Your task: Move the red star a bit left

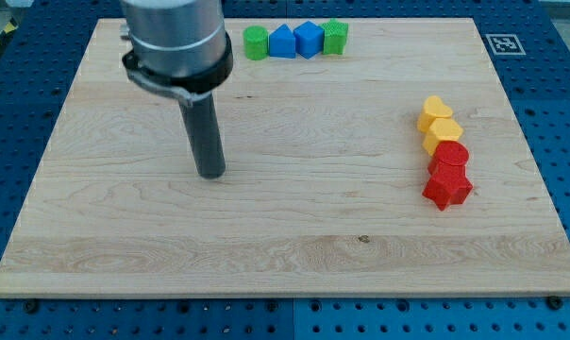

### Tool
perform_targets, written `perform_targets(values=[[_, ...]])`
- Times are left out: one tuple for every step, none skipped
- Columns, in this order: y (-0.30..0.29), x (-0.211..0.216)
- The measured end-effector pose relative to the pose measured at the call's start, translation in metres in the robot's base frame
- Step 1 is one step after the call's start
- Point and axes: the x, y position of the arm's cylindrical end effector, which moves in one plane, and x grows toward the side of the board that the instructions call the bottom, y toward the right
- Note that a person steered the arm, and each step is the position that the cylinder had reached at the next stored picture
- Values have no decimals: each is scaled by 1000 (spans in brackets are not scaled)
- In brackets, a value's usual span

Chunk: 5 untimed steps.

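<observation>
The red star (pixel 446 188) lies on the wooden board (pixel 285 236) at the view's right, at the bottom end of a short column of blocks. Just above it and touching it is a red round block (pixel 450 156). Above that are two yellow blocks (pixel 443 133) (pixel 434 112). My tip (pixel 210 174) is down on the board left of centre, far to the left of the red star and touching no block.
A row of blocks sits at the board's top edge: a green block (pixel 256 42), two blue blocks (pixel 282 42) (pixel 309 39) and another green block (pixel 335 36). A marker tag (pixel 503 43) is at the board's top right corner.
</observation>
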Motion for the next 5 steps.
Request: perform_targets(values=[[13, 36], [37, 65], [68, 84], [113, 90], [167, 90]])
